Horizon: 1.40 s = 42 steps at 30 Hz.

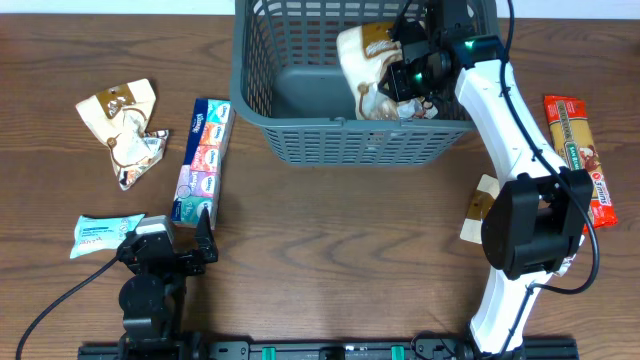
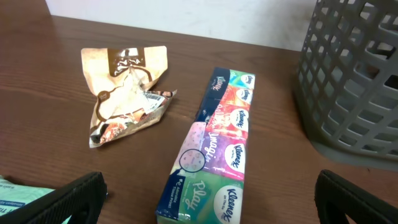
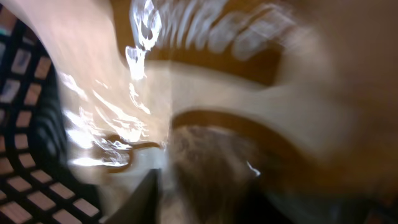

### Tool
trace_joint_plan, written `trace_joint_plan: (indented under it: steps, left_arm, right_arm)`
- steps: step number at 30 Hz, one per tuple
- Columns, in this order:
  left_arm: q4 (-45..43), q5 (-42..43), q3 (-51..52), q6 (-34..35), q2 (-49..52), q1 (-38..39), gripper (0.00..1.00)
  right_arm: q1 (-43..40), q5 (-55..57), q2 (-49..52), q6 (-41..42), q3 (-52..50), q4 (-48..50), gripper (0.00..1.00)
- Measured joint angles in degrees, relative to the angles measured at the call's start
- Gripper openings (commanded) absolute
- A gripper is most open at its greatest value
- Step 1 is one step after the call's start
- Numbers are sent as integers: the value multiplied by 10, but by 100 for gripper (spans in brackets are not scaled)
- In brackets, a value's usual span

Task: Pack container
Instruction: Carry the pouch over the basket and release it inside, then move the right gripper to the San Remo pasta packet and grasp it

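Overhead, the right tool [image 1: 408,78] grips a beige snack packet [image 1: 362,55] inside the container [image 1: 350,135], a slotted grey-blue basket at the worktop's [image 1: 330,250] far edge; releasing low near the base would seat it best. Left wrist: the left tool [image 2: 208,183] gapes open near a tissue pack [image 2: 214,149]. Right wrist: blurred packet and basket wall.

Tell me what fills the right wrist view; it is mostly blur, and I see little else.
Observer: A tan snack packet, close up against the end of the right arm.
Operator: Where is that packet?
Observer: Inside the grey basket, toward its right wall.
Operator: Is anything lying outside?
Observer: Yes, a tissue pack lies on the table, left of the basket.
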<state>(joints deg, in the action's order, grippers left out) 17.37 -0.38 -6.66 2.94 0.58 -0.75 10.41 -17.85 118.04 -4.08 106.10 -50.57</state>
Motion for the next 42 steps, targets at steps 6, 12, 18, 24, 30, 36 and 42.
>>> trace_joint_plan:
  steps: [6,12,18,24,30,36,42]
  left_arm:
    - [0,0,0,0,0,0,98]
    - [0,0,0,0,0,0,98]
    - [0,0,0,0,0,0,99]
    - [0,0,0,0,0,0,99]
    - [0,0,0,0,0,0,99]
    - [0,0,0,0,0,0,99]
    - [0,0,0,0,0,0,99]
  right_arm:
    - [0,-1,0,-6,0,0,96]
    - [0,-1,0,-8,2,-3,99]
    - [0,2,1,-8,81,-53,99]
    - [-5,69,0,-5,290,-141,99]
    - [-71,181,-20,-32,462,-254,99]
    - [-205,228,-61,-71,513,-383,99]
    - [-294,202,-64,-113,485,-398,99]
